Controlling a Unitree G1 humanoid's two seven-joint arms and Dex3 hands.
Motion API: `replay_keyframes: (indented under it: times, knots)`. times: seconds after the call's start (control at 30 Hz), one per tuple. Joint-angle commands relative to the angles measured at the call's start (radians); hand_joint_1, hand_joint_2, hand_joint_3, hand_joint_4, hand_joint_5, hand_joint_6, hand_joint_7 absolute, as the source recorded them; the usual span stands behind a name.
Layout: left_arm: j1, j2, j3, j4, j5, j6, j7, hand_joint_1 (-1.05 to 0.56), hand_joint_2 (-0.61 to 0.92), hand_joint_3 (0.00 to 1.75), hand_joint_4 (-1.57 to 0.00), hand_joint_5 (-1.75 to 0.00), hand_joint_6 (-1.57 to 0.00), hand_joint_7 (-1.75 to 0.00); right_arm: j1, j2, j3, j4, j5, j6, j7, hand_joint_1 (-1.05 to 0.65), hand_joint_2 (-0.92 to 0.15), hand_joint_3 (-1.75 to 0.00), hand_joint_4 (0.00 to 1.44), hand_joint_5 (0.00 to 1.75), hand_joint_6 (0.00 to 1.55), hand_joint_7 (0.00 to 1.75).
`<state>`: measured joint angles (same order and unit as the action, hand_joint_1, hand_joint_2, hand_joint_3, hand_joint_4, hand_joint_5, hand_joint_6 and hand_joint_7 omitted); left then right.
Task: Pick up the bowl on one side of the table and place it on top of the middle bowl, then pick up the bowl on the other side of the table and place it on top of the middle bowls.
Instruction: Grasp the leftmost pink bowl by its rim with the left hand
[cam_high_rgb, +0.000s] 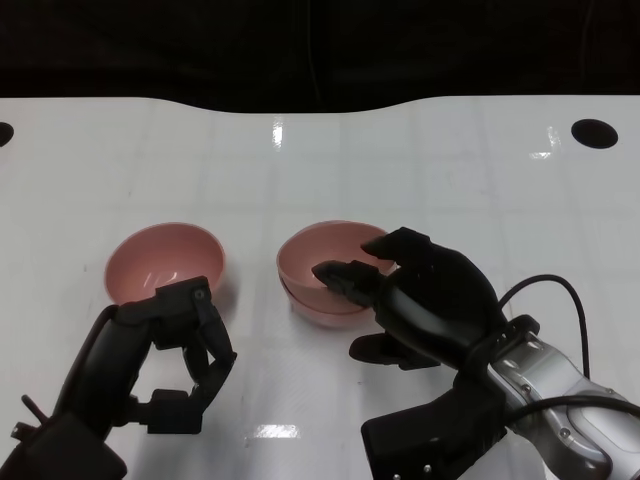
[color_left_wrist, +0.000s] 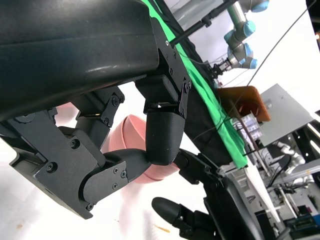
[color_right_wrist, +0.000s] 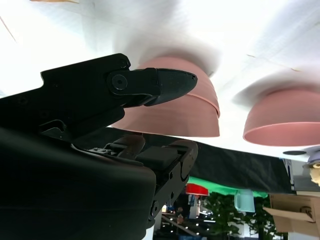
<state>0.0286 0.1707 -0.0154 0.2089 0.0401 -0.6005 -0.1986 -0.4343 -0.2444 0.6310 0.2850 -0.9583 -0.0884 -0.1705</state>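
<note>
Two pink bowls sit nested as one stack (cam_high_rgb: 322, 283) at the table's middle; the right wrist view shows the stack (color_right_wrist: 192, 117) with a seam between the two. A single pink bowl (cam_high_rgb: 165, 260) stands to its left, also visible as the farther bowl (color_right_wrist: 285, 120). My right hand (cam_high_rgb: 420, 295) is at the stack's right side, one fingertip over the rim, thumb down near the table, fingers apart and not gripping. My left hand (cam_high_rgb: 170, 360) hovers just in front of the single bowl, fingers closed with nothing between them. Its fingers (color_left_wrist: 160, 135) hide part of a pink bowl (color_left_wrist: 131, 131).
The white table (cam_high_rgb: 440, 180) runs back to a dark curved far edge. A round black hole (cam_high_rgb: 594, 133) lies at the far right and another at the far left edge. A black cable (cam_high_rgb: 548, 282) loops above my right forearm.
</note>
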Motion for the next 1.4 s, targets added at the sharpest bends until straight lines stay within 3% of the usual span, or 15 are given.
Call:
replay_keyframes:
  times: [0.03, 0.13, 0.33, 0.57, 0.77, 0.9, 1.0, 1.17, 1.23, 1.3, 1.4]
  knots:
    - [-0.006, 0.011, 0.005, 0.012, -0.002, -0.013, 0.000, -0.16, 0.38, 1.29, -0.89, -1.75, -0.79, -1.58, 0.047, -0.039, -0.050, -0.065, 0.019, -0.025, -0.047, -0.73, -0.92, -0.33, 0.08, 0.49, 0.32, 0.00]
    - [-0.003, 0.009, 0.004, 0.009, 0.004, -0.014, 0.004, -0.15, 0.38, 1.29, -0.89, -1.75, -0.79, -1.58, 0.091, -0.068, -0.084, -0.123, 0.030, -0.056, -0.069, -0.70, -0.92, -0.31, 0.01, 0.65, 0.30, 0.00]
    - [-0.009, 0.007, 0.006, 0.020, 0.003, -0.029, 0.006, -0.14, 0.37, 1.31, -0.88, -1.75, -0.79, -1.57, 0.166, -0.114, -0.147, -0.210, 0.062, -0.102, -0.063, -0.68, -0.92, -0.30, 0.01, 0.77, 0.31, 0.01]
    - [-0.014, 0.009, 0.009, 0.029, 0.003, -0.037, 0.007, -0.14, 0.36, 1.32, -0.88, -1.75, -0.80, -1.53, 0.230, -0.131, -0.202, -0.241, 0.085, -0.155, -0.088, -0.65, -0.92, -0.25, 0.07, 0.85, 0.42, 0.06]
    - [-0.009, 0.012, 0.016, 0.016, 0.019, -0.017, 0.016, -0.17, 0.37, 1.25, -0.86, -1.75, -0.80, -1.46, 0.297, -0.142, -0.257, -0.266, 0.128, -0.209, -0.107, -0.58, -0.92, -0.20, 0.27, 0.90, 0.56, 0.13]
    - [0.002, 0.007, 0.021, -0.012, 0.016, 0.034, 0.018, -0.21, 0.44, 1.06, -0.84, -1.74, -0.82, -1.36, 0.340, -0.144, -0.298, -0.264, 0.164, -0.269, -0.151, -0.46, -0.92, -0.09, 0.52, 0.94, 0.75, 0.23]
    - [-0.001, 0.005, 0.025, -0.012, 0.003, 0.029, 0.012, -0.19, 0.44, 1.02, -0.82, -1.75, -0.81, -1.35, 0.365, -0.144, -0.322, -0.259, 0.190, -0.310, -0.170, -0.37, -0.91, -0.06, 0.67, 0.95, 0.87, 0.29]
    - [-0.008, 0.011, 0.032, -0.004, 0.005, 0.025, 0.016, -0.22, 0.43, 0.99, -0.80, -1.74, -0.80, -1.35, 0.396, -0.141, -0.355, -0.255, 0.225, -0.367, -0.184, -0.27, -0.89, -0.06, 0.77, 1.10, 0.96, 0.40]
    - [-0.011, 0.013, 0.035, 0.000, 0.000, 0.021, 0.011, -0.23, 0.40, 1.03, -0.79, -1.75, -0.78, -1.42, 0.407, -0.138, -0.366, -0.256, 0.238, -0.375, -0.176, -0.24, -0.82, -0.23, 0.75, 1.23, 0.90, 0.57]
    - [-0.015, 0.014, 0.036, 0.006, -0.020, 0.022, -0.003, -0.21, 0.37, 1.02, -0.78, -1.75, -0.76, -1.49, 0.414, -0.136, -0.376, -0.249, 0.260, -0.391, -0.170, -0.21, -0.53, -0.78, 0.75, 1.32, 0.86, 0.72]
    - [-0.020, 0.018, 0.038, 0.017, -0.027, 0.010, -0.006, -0.22, 0.38, 0.96, -0.78, -1.75, -0.74, -1.48, 0.426, -0.131, -0.389, -0.240, 0.316, -0.407, -0.147, -0.17, -0.39, -1.00, 0.76, 1.36, 0.88, 0.78]
